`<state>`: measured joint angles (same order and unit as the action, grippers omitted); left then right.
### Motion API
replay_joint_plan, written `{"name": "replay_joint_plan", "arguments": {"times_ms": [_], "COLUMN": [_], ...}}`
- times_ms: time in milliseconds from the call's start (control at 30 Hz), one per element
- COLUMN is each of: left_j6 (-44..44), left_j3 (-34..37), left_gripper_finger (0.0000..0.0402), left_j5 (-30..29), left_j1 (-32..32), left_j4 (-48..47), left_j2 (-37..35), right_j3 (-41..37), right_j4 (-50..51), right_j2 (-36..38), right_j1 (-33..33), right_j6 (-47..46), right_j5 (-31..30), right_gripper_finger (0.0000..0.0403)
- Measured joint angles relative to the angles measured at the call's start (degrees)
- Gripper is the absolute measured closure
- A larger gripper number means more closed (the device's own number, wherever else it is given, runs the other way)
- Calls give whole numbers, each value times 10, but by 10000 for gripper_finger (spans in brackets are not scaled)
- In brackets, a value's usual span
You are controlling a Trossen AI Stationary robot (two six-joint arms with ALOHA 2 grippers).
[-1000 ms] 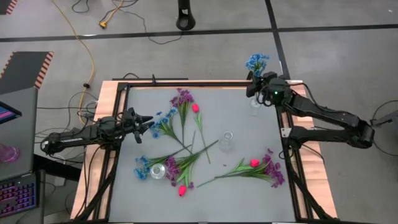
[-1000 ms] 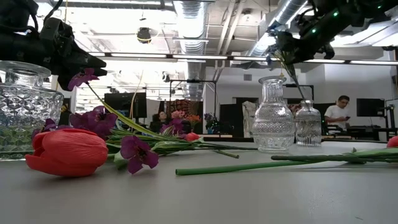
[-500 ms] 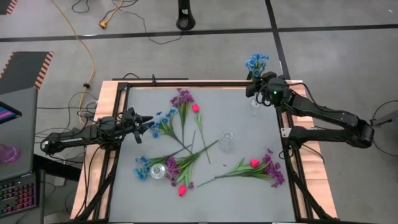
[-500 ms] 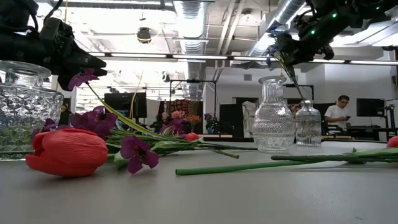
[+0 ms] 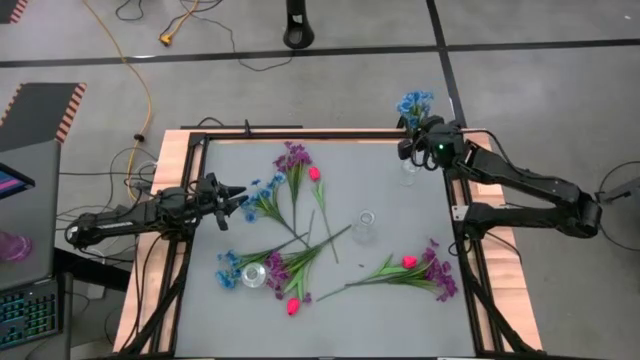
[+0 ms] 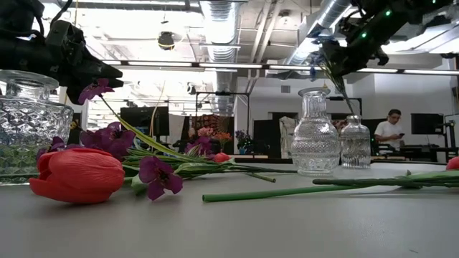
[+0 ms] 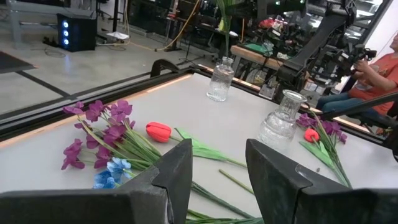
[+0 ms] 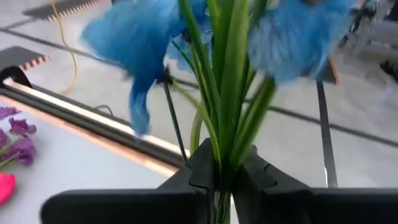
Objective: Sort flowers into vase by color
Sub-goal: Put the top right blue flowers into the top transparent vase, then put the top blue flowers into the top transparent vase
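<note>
Blue blossoms (image 5: 412, 102) stand just above the right pincer (image 5: 413, 148), whose two dark fingers (image 8: 208, 165) pinch the bunch's green stems (image 8: 227, 118) between them, though the grip looks loose. The bunch is held upright, blossoms up and stems hanging down, which suits lowering the stems into the narrow neck of the small glass vase (image 5: 410, 166) directly below this pincer, at the far right corner of the counter (image 5: 385, 215); in the low view the stems reach down to that vase (image 6: 355, 142) behind a taller one (image 6: 313, 134). I judge the step in hand to be setting this blue sprig into its vase, with the letting-go probably near. The left pincer (image 5: 232, 195) waits well above the counter's left edge with its fingers (image 7: 176, 175) spread and nothing between them; a second blue sprig (image 5: 262, 196) lies right in front of it, a likely next pick. Beyond that, purple bunches (image 5: 292, 157), a pink-red bud (image 5: 314, 173) and more mixed sprigs (image 5: 410, 270) lie flat and unsorted around two other vases (image 5: 364, 228).
</note>
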<state>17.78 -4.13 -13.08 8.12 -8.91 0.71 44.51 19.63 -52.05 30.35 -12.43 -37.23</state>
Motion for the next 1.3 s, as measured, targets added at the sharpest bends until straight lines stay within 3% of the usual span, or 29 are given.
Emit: {"name": "replay_joint_plan", "arguments": {"times_ms": [333,467,900,1300], "left_j6": [0,0,0,0], "left_j3": [0,0,0,1], "left_gripper_finger": [264,264,264,264], "left_j5": [-1,-12,-13,-14], "left_j1": [0,0,0,0], "left_j4": [0,0,1,11], "left_j2": [0,0,0,0], "right_j3": [72,101,192,197], "right_j4": [132,202,428,460], "right_j2": [0,0,0,0], "right_j1": [0,0,0,-1], "right_j6": [-26,-26,-123,-138], "right_j5": [0,18,208,321], "right_gripper_finger": [204,171,164,163]}}
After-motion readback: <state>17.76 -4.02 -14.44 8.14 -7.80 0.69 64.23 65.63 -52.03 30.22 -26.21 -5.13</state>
